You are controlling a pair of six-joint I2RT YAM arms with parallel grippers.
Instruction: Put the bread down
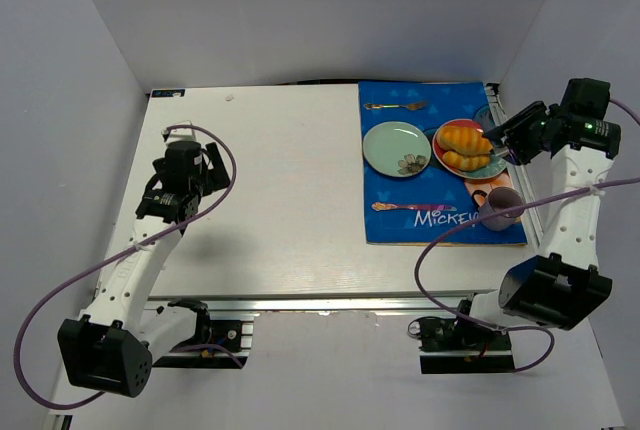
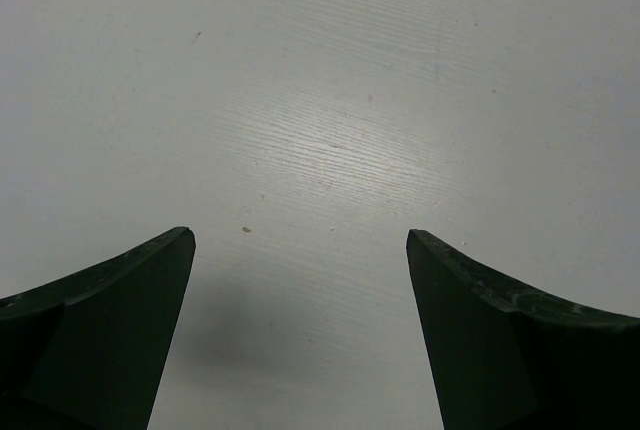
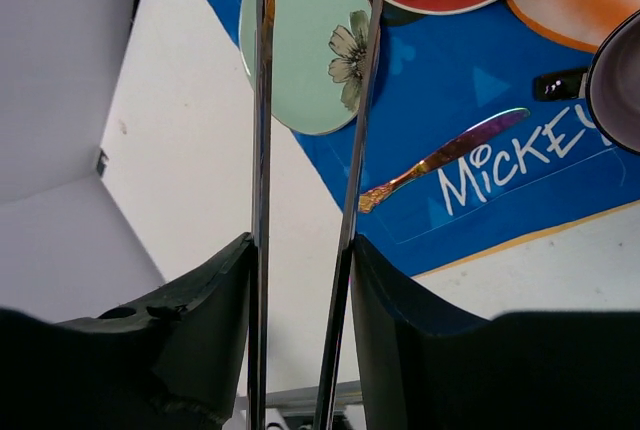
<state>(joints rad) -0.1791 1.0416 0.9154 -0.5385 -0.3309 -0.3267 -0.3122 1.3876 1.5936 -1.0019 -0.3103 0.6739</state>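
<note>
The bread [image 1: 462, 136] lies on the red plate [image 1: 439, 146] at the far right of the tabletop [image 1: 280, 170]. It sits toward the plate's far side, with a paler piece [image 1: 463, 160] just beside it on the near side. The plate rests on a blue mat [image 1: 400, 230].

The right claw [image 3: 300, 250] is closed narrowly on a pair of metal tongs [image 3: 262, 100]. Its two dark fingers [image 3: 200, 330] press the tongs' thin arms from outside, and a slim gap shows between those arms. The tongs run forward from the claw toward the red plate. In the top view their far end reaches the plate's right side, at the bread. The right wrist view cuts off the tips, so I cannot tell whether they pinch the bread or only touch it.

A green plate [image 1: 385, 140] with a flower print sits on the mat just left of the red plate. A fork [image 1: 395, 105] lies beyond it, near the mat's far edge. A knife [image 3: 440, 158] lies on the mat on the near side of the green plate, by the white lettering. A purple cup [image 1: 503, 206] stands near the mat's near right corner.

The left claw [image 2: 300, 240] is spread wide and holds nothing. It hangs over bare tabletop on the left side, well apart from the mat.
</note>
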